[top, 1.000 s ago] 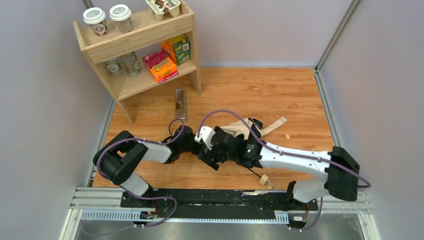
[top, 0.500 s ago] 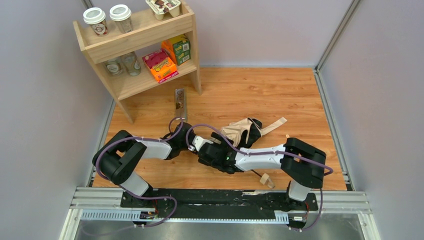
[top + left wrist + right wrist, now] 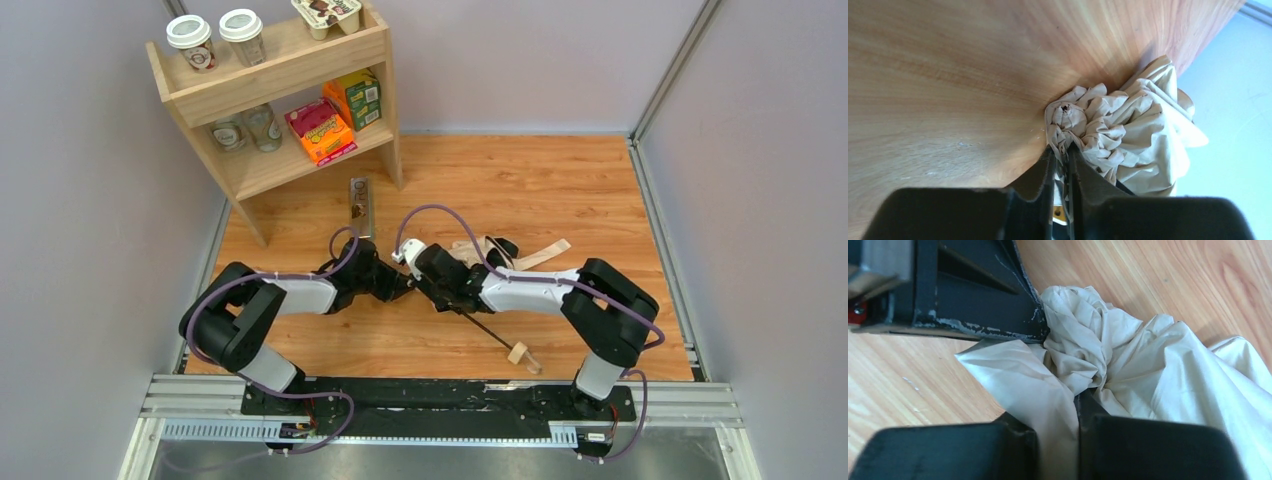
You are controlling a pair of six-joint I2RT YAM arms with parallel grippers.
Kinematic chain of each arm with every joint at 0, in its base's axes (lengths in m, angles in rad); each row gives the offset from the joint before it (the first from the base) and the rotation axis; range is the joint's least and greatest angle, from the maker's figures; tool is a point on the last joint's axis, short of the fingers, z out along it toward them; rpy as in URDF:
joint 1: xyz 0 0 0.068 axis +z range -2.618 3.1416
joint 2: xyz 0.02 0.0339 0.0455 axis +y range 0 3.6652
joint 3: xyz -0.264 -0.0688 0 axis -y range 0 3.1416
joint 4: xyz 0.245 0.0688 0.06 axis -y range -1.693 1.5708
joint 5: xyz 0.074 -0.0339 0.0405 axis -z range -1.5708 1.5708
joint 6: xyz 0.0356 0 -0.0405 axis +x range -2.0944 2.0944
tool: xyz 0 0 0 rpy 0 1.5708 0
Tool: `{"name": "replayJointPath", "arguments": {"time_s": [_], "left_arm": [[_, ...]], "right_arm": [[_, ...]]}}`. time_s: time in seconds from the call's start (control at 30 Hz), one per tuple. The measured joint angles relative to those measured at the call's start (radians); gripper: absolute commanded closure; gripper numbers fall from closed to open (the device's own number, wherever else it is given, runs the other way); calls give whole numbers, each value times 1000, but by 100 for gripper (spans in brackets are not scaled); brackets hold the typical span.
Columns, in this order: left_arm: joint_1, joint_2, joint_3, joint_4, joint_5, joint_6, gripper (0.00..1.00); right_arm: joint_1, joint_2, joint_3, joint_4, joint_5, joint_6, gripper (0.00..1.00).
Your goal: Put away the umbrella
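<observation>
Fabric is what both pairs of jaws have: the left jaws are pinched narrow on the bunched tip of the umbrella (image 3: 1108,135), and the right jaws are closed on a fold of canopy just beside them. The umbrella lies mid-surface (image 3: 560,190), canopy far, its black shaft (image 3: 490,328) running near and right to the wooden handle (image 3: 518,352), which rests free. To gather it well, hold the right pinch firm and let the left jaws open, so the cloth neither slips nor strains. Let the shaft trail freely. The loose strap (image 3: 545,250) on the right could snag; steer clear of it.
</observation>
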State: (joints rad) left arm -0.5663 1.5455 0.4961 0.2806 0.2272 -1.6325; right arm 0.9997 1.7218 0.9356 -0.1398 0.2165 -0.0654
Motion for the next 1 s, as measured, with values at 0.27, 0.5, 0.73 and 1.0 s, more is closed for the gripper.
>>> {"name": "replayJointPath", "arguments": {"time_s": [0.27,0.5,0.73,1.0], "left_arm": [[95,-183,-58,-86,-22,187,22],[162,-414,-142,-74,-43,256,21],[103,-369,-170,13,-1,220,21],[-9,-238,-164,117,-63,158,20]], "right_arm": [[-158,-6,-26,98,-360,29,100],[-286,41,-7,113,-654,67,100],[-396,143,61,92,-925,134,100],[-443,225,115,73,-1095,180,100]]}}
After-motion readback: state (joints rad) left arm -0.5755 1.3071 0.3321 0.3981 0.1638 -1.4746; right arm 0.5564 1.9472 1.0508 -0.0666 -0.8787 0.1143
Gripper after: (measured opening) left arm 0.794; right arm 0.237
